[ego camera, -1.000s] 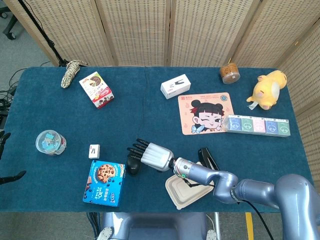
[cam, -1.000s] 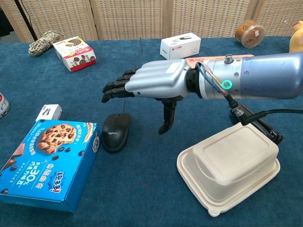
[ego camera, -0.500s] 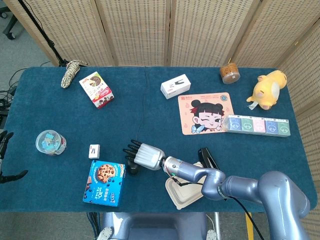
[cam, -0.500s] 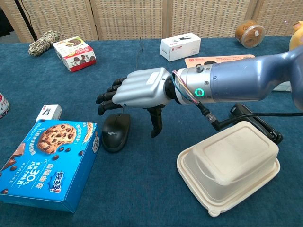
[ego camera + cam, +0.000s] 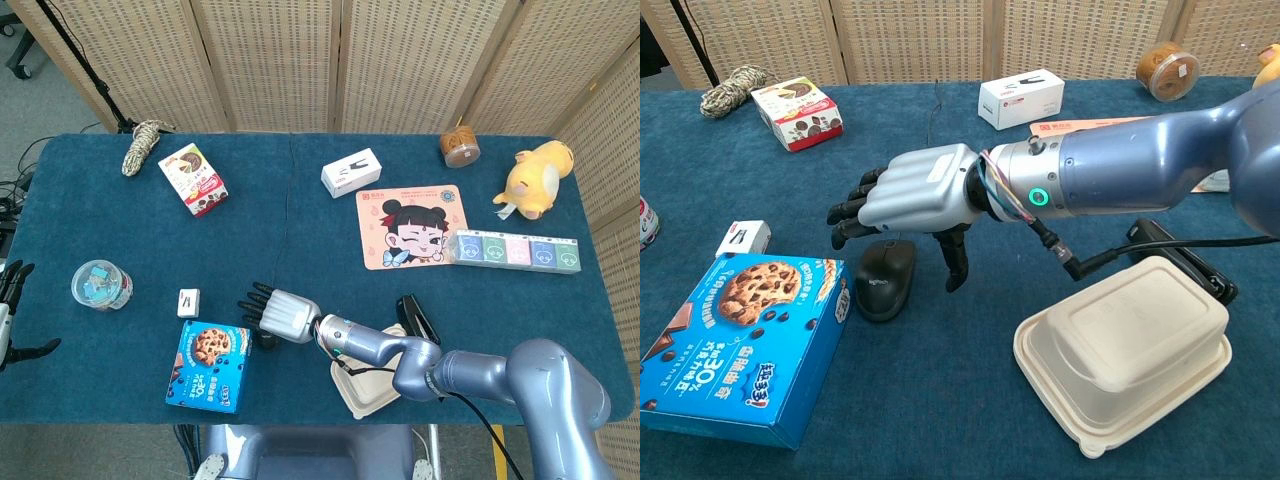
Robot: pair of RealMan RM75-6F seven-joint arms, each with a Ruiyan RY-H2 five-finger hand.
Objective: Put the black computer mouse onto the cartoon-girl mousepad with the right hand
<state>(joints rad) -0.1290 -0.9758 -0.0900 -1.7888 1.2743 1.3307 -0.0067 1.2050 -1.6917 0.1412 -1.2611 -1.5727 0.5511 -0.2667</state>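
The black computer mouse (image 5: 884, 280) lies on the blue cloth beside a cookie box; in the head view only its edge (image 5: 266, 340) shows under my hand. My right hand (image 5: 902, 190) hovers just above it, palm down and fingers spread, holding nothing. Its thumb (image 5: 956, 262) hangs down to the right of the mouse, apart from it. The cartoon-girl mousepad (image 5: 414, 227) lies far off at the back right. My left hand (image 5: 12, 312) sits at the table's left edge, fingers apart and empty.
A blue cookie box (image 5: 740, 345) lies just left of the mouse, with a small white box (image 5: 743, 238) behind it. A beige takeaway container (image 5: 1125, 350) and a black object (image 5: 1180, 262) lie under my right forearm. A white box (image 5: 351, 172) and a row of packets (image 5: 515, 250) flank the mousepad.
My right hand has slid left and sunk lower, from beside the mouse to right over it. The mouse has not moved.
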